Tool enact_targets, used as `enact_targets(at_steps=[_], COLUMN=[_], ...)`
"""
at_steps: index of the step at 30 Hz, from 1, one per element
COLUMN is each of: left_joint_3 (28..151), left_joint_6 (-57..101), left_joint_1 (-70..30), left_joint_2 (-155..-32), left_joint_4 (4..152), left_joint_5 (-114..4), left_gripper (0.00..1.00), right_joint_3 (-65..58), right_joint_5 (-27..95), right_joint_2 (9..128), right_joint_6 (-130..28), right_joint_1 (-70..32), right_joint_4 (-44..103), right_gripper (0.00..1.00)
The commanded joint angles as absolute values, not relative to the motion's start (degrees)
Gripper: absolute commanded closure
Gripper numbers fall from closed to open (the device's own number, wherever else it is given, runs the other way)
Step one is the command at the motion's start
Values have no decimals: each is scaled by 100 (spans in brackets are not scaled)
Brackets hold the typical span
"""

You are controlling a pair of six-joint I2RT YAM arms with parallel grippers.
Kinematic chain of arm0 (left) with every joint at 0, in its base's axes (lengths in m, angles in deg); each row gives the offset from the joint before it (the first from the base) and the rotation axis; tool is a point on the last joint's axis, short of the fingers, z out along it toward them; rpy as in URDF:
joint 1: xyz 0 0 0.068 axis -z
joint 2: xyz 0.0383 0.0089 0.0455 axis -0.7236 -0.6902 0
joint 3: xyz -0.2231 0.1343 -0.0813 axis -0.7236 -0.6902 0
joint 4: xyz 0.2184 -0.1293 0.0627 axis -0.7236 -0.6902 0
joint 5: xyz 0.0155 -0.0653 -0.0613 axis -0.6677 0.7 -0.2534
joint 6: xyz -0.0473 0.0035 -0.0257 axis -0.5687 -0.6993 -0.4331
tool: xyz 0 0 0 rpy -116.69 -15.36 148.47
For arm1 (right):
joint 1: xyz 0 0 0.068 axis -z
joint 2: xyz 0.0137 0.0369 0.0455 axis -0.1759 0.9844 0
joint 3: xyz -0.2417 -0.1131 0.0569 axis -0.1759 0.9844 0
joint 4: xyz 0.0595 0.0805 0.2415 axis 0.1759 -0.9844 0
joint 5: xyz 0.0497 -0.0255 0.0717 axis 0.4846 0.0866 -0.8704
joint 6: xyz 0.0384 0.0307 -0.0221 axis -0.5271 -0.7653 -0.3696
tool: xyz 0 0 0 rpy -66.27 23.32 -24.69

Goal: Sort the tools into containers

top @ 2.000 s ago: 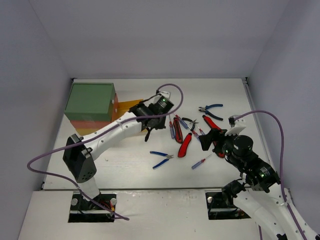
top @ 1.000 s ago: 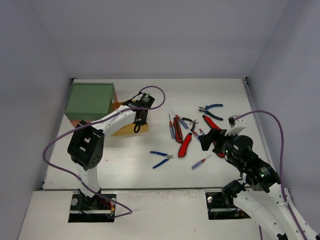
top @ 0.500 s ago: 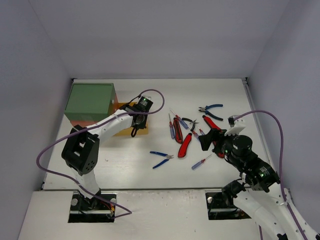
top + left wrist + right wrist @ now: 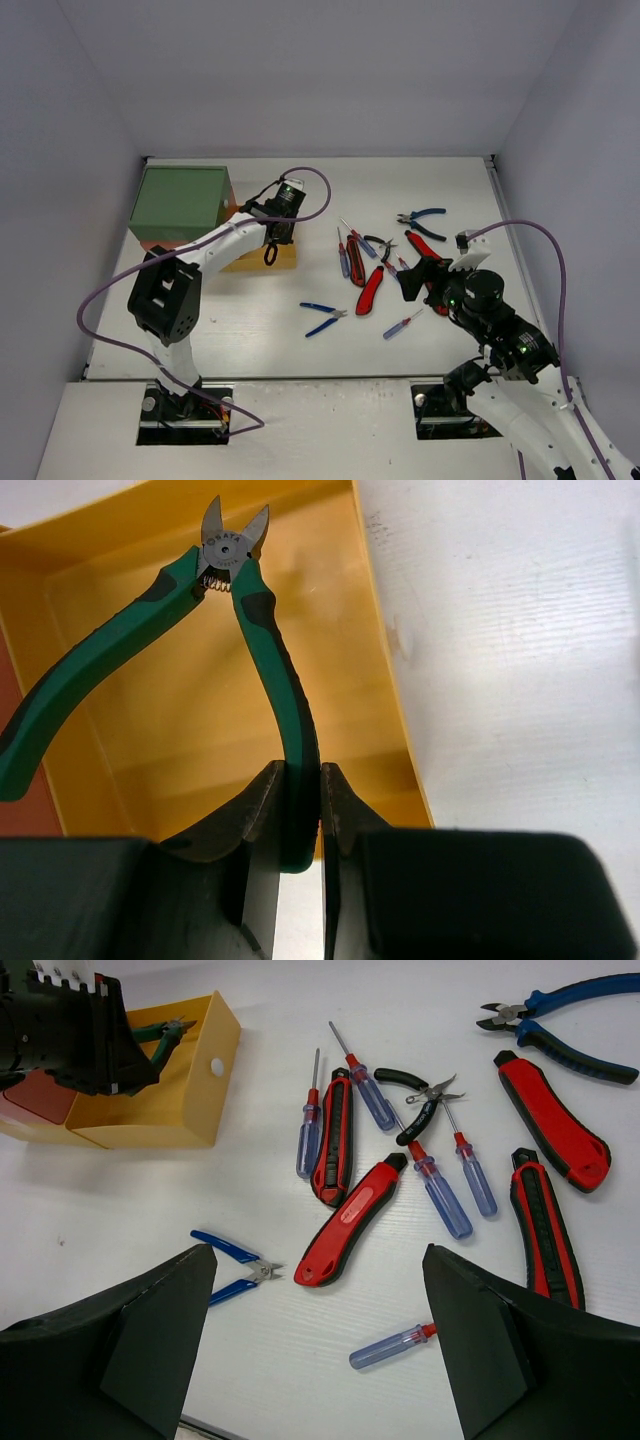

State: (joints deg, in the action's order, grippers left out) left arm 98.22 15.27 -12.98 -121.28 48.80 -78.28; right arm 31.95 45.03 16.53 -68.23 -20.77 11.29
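While your left end effector (image 4: 300,800) clamps the green-handled cutters (image 4: 255,620) over the yellow drawer (image 4: 390,690), the splayed handle at 8 o'clock could snag its wall.

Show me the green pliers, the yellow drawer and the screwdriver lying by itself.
green pliers (image 4: 290,705), left wrist view, gripped handle.
yellow drawer (image 4: 150,1112), right wrist view, near side wall.
lone screwdriver (image 4: 385,1348), right wrist view, blue handle.
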Motion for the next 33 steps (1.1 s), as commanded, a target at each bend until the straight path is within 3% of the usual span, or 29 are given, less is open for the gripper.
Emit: enact_targets(at_steps=[1,6,12,17,21,33], left_joint_3=[10091,10001,9997,10211,9940,8778], left_joint_6=[1606,1457,1330,1618,2090,1963], left_joint_1=[-1383,-1383,-1376,-1161,-306,1056], left_joint_2=[-12122,-11999,-11572,-11088,-10786,-11512], left_joint_4=[5206,5216,5157,4778,4475,4654], left_joint_5=[-8036,-7837,-7672,-6865,-6843,-6052], left_gripper=[89,63,44,44,45,50], right_joint_3=[3052,3060,3043,2999,3008,3028], right_joint_5=[4658,4727,4799,4812,4829,4904], right_joint_2=[1752,1874,2107,2192,2130,1964], right_joint_6=[-6821,-6847,-6904,-6891,-6900,-6891], right_joint_1=[-2137,-2135,-2134,-2134,-2134,-2134], right_joint_4=[1408,1408,1395,1373,1373,1372], right_gripper=[18,18,18,18,18,18])
